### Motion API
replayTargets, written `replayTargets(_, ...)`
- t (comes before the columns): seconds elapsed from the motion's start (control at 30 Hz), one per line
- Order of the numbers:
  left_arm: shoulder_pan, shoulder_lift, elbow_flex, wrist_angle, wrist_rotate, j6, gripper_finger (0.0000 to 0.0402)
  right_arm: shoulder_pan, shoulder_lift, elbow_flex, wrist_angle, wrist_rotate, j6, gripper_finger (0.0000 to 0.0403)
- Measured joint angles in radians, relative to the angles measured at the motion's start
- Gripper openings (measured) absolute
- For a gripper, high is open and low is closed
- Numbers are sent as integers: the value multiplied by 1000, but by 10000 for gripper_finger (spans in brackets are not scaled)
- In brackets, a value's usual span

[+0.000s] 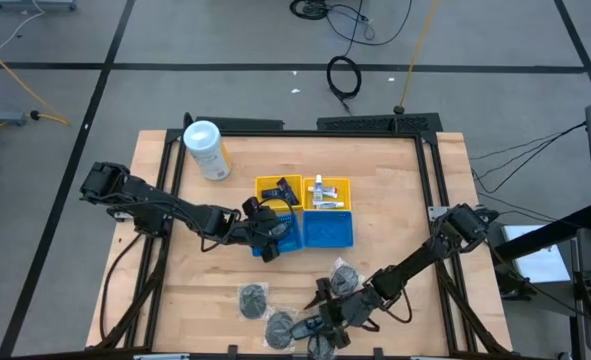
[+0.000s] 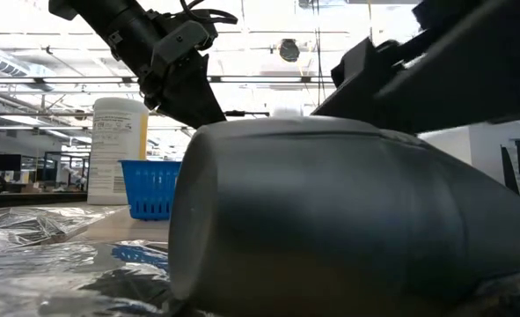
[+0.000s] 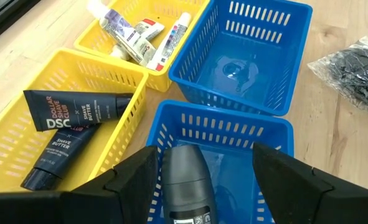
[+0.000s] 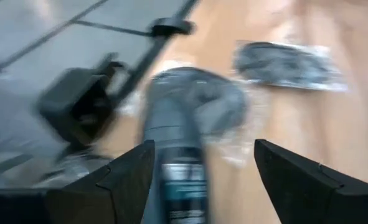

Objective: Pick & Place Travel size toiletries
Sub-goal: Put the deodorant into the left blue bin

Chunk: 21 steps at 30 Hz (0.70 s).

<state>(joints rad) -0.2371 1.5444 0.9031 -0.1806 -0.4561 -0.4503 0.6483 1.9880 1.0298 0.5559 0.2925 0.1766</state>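
My left gripper [image 1: 268, 228] [image 3: 203, 168] is open above the left blue tray [image 3: 233, 130]. A grey stick-shaped toiletry [image 3: 187, 180] stands between its fingers, close to one of them. My right gripper [image 1: 320, 325] [image 4: 203, 162] is open low over the table's near edge. A second grey stick [image 4: 174, 137] [image 2: 330, 220] lies between its fingers on the wood. Dark blue tubes [image 3: 65, 118] lie in one yellow tray and white tubes [image 3: 140, 37] in the other. Grey clear-wrapped pieces [image 1: 253, 298] [image 1: 345, 275] rest flat on the table. My left gripper has the grey stick right beside one finger [image 3: 134, 180], with a wide gap to the other; I cannot tell whether it touches. My right gripper stands on either side of the grey stick on the table; blur hides whether a finger [image 4: 127, 180] touches it.
A tall white canister with a yellow label [image 1: 205, 150] [image 2: 117, 150] stands near the table's far left. The four trays sit together at the table's middle; the right blue one [image 3: 240, 56] holds something clear. A wrapped dark piece [image 3: 352, 68] lies in front of the trays.
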Motion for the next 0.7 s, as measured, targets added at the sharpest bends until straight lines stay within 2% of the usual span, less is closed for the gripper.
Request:
replayTargets(0.07, 0, 0, 0, 0, 0, 0, 255, 7, 1, 0, 9, 20, -2, 262)
replayTargets(0.27, 0, 0, 0, 0, 0, 5, 255, 16, 9, 0, 29, -36, 22, 259)
replayTargets(0.53, 0, 0, 0, 0, 1, 7, 255, 3, 122, -1, 171, -40, 21, 257)
replayTargets(0.7, 0, 0, 0, -1, 1, 4, 255, -14, 162, -1, 182, -60, 56, 256)
